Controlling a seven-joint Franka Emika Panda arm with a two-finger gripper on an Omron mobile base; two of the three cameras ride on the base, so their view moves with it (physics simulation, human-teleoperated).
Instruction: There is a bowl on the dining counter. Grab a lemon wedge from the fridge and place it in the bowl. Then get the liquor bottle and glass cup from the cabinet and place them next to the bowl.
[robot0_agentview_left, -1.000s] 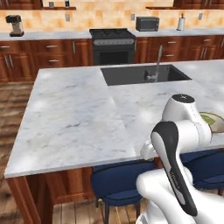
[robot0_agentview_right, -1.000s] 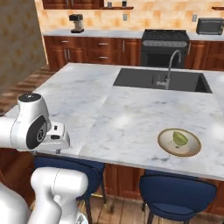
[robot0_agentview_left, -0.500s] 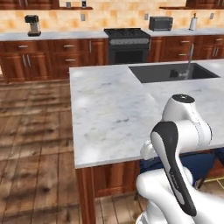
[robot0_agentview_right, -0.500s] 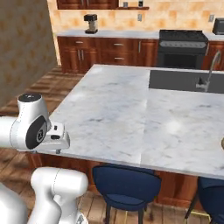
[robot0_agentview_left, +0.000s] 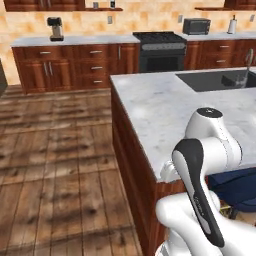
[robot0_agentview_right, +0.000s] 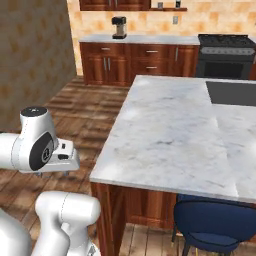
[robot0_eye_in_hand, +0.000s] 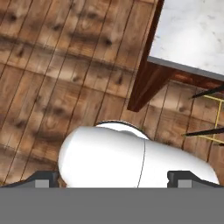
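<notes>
My gripper (robot0_eye_in_hand: 111, 179) is open and points down at the wooden floor, off the near left corner of the dining counter (robot0_eye_in_hand: 192, 30). Its two dark fingertips (robot0_eye_in_hand: 43, 178) stand far apart with nothing held between them. In the right base view the hand (robot0_agentview_right: 64, 157) hangs low on the folded arm, left of the dining counter's (robot0_agentview_right: 170, 130) corner. The marble dining counter (robot0_agentview_left: 165, 110) runs away to the right. The bowl, lemon wedge, fridge, liquor bottle and glass cup are out of view.
Wooden floor (robot0_agentview_left: 60, 150) spreads out to the left. Along the back wall are a counter with a coffee machine (robot0_agentview_left: 55, 28), a stove (robot0_agentview_left: 160, 47) and a microwave (robot0_agentview_left: 196, 25). A sink (robot0_agentview_left: 220, 80) is set in the island, and a blue stool (robot0_agentview_right: 215, 225) stands under its near edge. A brown wall (robot0_agentview_right: 30, 60) rises on the left.
The whole picture has slid right: the base has driven left along the counter. The bowl has passed out of the right base view. The arm's pose and open gripper are unchanged.
</notes>
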